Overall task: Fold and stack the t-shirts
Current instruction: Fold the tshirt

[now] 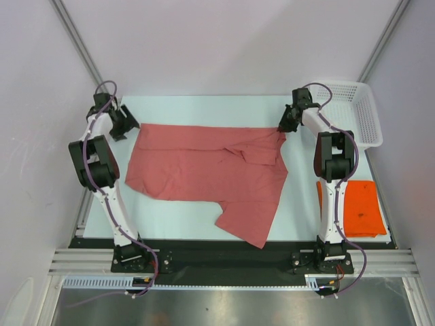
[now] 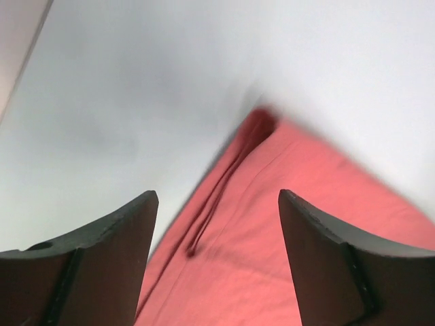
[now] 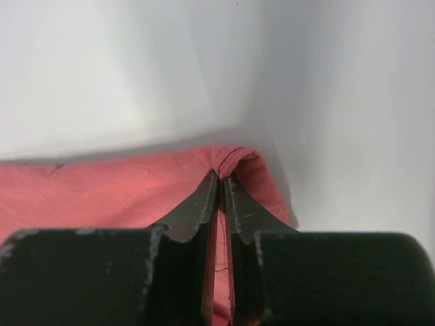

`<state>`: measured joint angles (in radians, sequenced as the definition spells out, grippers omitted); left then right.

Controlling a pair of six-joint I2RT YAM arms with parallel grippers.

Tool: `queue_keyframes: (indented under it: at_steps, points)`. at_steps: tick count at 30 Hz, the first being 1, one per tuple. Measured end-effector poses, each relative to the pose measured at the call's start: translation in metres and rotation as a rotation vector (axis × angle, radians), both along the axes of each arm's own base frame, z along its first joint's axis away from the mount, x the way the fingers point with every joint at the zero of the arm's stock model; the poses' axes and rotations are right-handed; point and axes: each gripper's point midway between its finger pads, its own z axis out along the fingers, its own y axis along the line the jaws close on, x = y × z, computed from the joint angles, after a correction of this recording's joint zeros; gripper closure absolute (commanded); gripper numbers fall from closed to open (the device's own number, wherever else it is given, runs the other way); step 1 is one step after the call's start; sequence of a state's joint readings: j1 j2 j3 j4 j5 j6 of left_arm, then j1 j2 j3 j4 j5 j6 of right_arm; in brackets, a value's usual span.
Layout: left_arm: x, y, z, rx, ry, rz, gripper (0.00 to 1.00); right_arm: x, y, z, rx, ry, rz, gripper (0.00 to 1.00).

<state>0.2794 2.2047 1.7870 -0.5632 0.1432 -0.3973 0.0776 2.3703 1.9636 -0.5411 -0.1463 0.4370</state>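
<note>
Left gripper [image 2: 217, 197] spread wide, holding nothing, just above far-left corner of pink-red t-shirt [image 1: 204, 166]. Shirt lies across middle of table [image 1: 177, 217], right part rumpled. Right gripper [image 3: 221, 178] pinched tight on shirt's far-right corner. Orange t-shirt [image 1: 360, 207] folded flat at table's right edge.

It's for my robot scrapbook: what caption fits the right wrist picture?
Right claw shut tight, pinching a bunched corner of the pink-red shirt.

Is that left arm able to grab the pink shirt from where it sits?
Probably yes: the left gripper stands open right at the pink shirt's far corner, with nothing between them.
</note>
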Motion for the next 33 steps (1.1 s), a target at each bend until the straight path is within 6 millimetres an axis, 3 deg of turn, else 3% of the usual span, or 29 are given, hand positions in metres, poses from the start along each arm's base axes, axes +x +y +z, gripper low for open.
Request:
queue_keyframes:
  at_steps: [3, 5, 11, 19, 33]
  points:
    - [0.037, 0.002, 0.016, 0.006, -0.106, -0.061, 0.23, -0.001, 0.001, 0.000, 0.008, 0.002, 0.004, 0.88]
    - [0.047, 0.000, 0.014, 0.003, -0.132, -0.093, 0.25, -0.001, 0.001, 0.000, 0.011, 0.003, 0.007, 0.88]
    - [0.042, -0.017, -0.017, -0.015, -0.077, -0.173, 0.34, -0.002, 0.002, 0.000, 0.021, 0.009, 0.013, 0.88]
    - [0.047, -0.030, -0.021, -0.019, -0.077, -0.204, 0.35, -0.004, 0.000, 0.000, 0.034, 0.019, 0.014, 0.87]
    - [0.071, -0.022, -0.023, 0.000, -0.105, -0.178, 0.37, 0.003, -0.002, -0.007, 0.091, 0.044, -0.021, 0.79]
